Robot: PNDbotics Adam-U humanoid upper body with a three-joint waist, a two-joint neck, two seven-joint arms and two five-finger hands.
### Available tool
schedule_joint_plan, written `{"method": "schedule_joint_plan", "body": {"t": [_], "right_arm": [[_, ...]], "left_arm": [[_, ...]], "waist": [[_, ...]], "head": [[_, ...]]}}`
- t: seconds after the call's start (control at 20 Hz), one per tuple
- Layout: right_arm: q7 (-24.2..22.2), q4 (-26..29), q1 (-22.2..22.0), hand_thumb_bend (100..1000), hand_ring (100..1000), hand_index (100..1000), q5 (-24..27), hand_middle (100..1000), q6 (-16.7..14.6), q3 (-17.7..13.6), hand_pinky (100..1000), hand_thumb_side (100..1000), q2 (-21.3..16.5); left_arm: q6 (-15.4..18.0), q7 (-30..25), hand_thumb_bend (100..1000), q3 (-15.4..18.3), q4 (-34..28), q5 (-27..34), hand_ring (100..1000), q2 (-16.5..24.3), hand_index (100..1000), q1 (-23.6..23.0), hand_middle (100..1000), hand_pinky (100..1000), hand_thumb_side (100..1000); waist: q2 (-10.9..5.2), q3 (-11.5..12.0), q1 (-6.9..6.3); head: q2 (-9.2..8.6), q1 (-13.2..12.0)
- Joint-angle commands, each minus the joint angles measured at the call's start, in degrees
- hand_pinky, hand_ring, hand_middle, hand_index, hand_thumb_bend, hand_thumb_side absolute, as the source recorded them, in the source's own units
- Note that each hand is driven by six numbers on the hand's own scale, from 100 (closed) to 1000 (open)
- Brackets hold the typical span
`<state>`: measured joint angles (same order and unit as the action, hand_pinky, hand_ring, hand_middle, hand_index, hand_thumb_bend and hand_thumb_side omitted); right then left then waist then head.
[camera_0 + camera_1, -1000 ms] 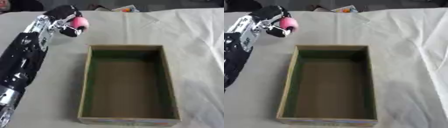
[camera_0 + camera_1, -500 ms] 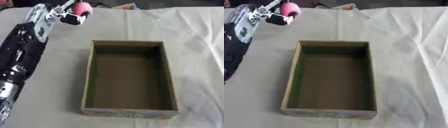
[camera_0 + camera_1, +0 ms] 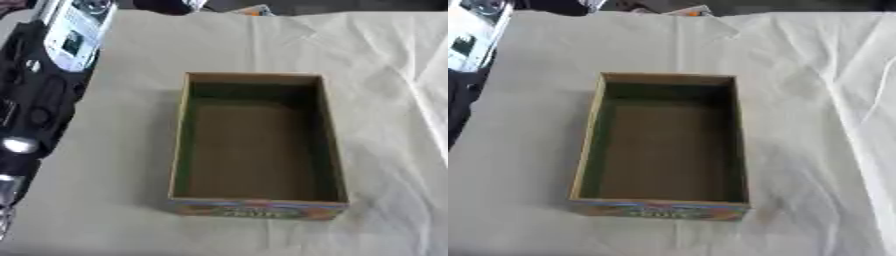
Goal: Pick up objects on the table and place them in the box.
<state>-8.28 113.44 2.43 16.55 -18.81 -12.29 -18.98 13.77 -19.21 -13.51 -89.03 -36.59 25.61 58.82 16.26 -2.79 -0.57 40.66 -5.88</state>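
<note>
Pink ball and my left hand have both gone off the top left edge since a second ago, when the hand was carrying the ball up near the far left of the box. So I can't tell whether the hand is clutching it or has let go, and I can't say where the ball is right now. Only the left forearm (image 3: 52, 85) shows along the left side. Box (image 3: 256, 145) sits mid-counter, long side running away from me, nothing inside. White cloth covers the counter (image 3: 815, 100). Right hand isn't showing either. My guess is nothing's been dropped in yet.
</note>
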Motion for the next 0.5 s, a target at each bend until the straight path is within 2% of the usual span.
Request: {"method": "schedule_joint_plan", "body": {"t": [0.05,0.35,0.4,0.5], "right_arm": [[0.1,1.1,0.1,100,717,821,0.8,575,0.4,-0.4,566,1000,-1.7],[0.0,1.1,0.4,100,717,822,0.9,575,0.9,-0.5,566,1000,-1.6],[0.0,1.1,0.5,100,717,822,0.9,575,1.0,-0.5,566,1000,-1.6],[0.0,1.1,0.6,100,717,822,0.8,574,1.1,-0.5,566,1000,-1.6]], "left_arm": [[0.1,-2.9,100,-2.2,-5.3,3.1,459,0.5,596,0.1,498,241,334],[1.6,-9.5,100,-5.9,-8.2,5.7,465,0.0,592,-2.7,497,243,301],[1.6,-10.3,100,-6.3,-8.7,5.8,466,-0.1,593,-3.3,497,243,267],[1.8,-11.4,100,-6.8,-9.9,5.5,467,-0.5,595,-4.4,496,243,296]], "waist": [[-1.35,0.0,0.03],[-1.29,0.0,-0.33],[-1.23,0.0,-0.38],[-1.08,0.0,-0.44]], "head": [[0.1,0.5],[0.56,0.8],[0.58,0.8],[0.51,0.8]]}}
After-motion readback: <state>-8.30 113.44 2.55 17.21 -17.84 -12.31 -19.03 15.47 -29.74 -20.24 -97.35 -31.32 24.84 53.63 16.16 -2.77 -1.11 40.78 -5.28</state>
